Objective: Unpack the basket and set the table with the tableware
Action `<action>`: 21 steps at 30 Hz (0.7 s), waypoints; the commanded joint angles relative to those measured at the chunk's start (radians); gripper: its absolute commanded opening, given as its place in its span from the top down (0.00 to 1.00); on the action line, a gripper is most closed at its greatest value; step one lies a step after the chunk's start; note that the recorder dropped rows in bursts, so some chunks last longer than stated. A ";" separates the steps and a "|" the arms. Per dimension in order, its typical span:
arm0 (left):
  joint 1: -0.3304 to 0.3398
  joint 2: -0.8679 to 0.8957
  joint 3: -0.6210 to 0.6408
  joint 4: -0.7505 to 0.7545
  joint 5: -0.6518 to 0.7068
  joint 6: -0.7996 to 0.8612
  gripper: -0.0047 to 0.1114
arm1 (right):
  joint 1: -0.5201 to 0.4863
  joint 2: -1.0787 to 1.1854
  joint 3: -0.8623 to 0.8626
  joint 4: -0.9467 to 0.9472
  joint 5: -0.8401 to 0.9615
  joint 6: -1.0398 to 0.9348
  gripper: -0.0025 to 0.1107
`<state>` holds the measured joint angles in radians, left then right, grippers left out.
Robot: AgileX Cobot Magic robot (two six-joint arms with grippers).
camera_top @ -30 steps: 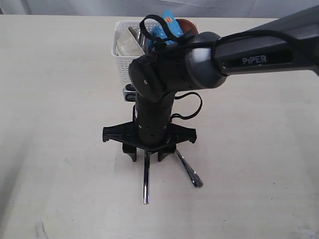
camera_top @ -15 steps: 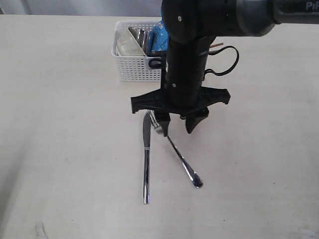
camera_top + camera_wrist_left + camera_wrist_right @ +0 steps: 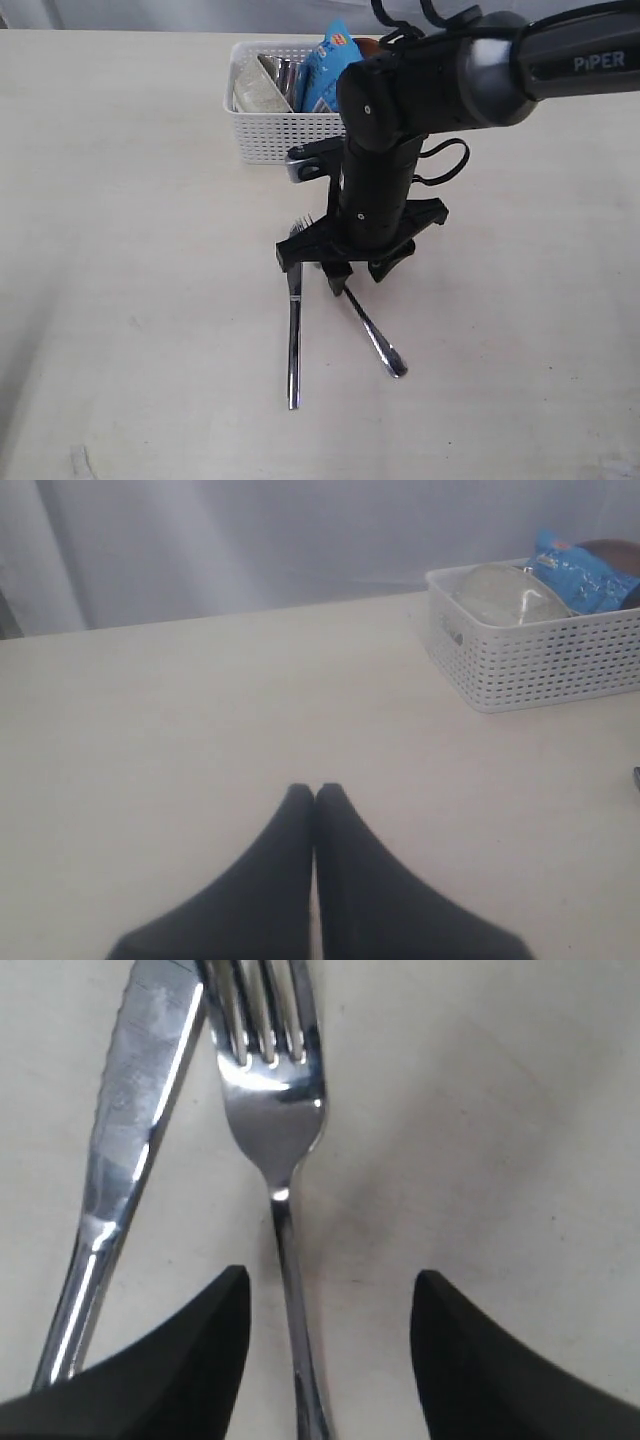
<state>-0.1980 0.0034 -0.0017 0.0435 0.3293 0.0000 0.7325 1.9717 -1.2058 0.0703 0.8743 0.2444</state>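
1. Directly under the right end effector (image 3: 358,275), the fork (image 3: 272,1110) lay flat on the desk (image 3: 120,250). The jaws were spread wide and pinched nothing.
2. In the right wrist view the fork's handle ran straight through the gap between the two fingers and touched neither.
3. Fork's long axis: tines toward the basket (image 3: 265,135), handle end toward the near edge, slanting right in the exterior view. The jaws' closing line crossed that axis roughly square. I judged a plain drop-and-close would catch the handle with no wrist turn.
4. The knife (image 3: 293,340) lay just beside the fork, blade close against the tines; I couldn't tell if they touched. The two handles splayed apart into a V. One finger sat over the knife's handle, which I read as the thing to watch on any descent.
5. The left end effector (image 3: 315,790) was pressed together and empty over bare desk, well apart from the fork and basket. The right arm was plainly the nearer one.
6. The basket stood behind the right arm, holding a blue packet (image 3: 325,65) and more tableware I couldn't separate piece by piece. My read: most of the unpacking was not yet done.
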 commanded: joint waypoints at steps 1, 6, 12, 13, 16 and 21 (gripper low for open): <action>0.002 -0.003 0.002 0.005 -0.003 0.000 0.96 | -0.002 0.020 0.003 -0.016 -0.036 -0.050 0.56; 0.002 -0.003 0.002 0.005 -0.003 0.000 0.96 | 0.002 0.031 0.003 -0.016 -0.084 -0.078 0.56; 0.002 -0.003 0.002 0.005 -0.003 0.000 0.96 | 0.007 0.035 0.003 -0.016 -0.101 -0.083 0.69; 0.002 -0.003 0.002 0.005 -0.003 0.000 0.96 | 0.007 0.035 0.003 -0.016 -0.096 -0.083 0.74; 0.002 -0.003 0.002 0.005 -0.003 0.000 0.96 | 0.007 0.035 0.003 -0.016 -0.085 -0.083 0.88; 0.002 -0.003 0.002 0.005 -0.003 0.000 0.96 | 0.007 0.035 0.003 0.015 -0.072 -0.074 0.98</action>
<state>-0.1980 0.0034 -0.0017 0.0435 0.3293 0.0000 0.7410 2.0065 -1.2020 0.0637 0.7876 0.1711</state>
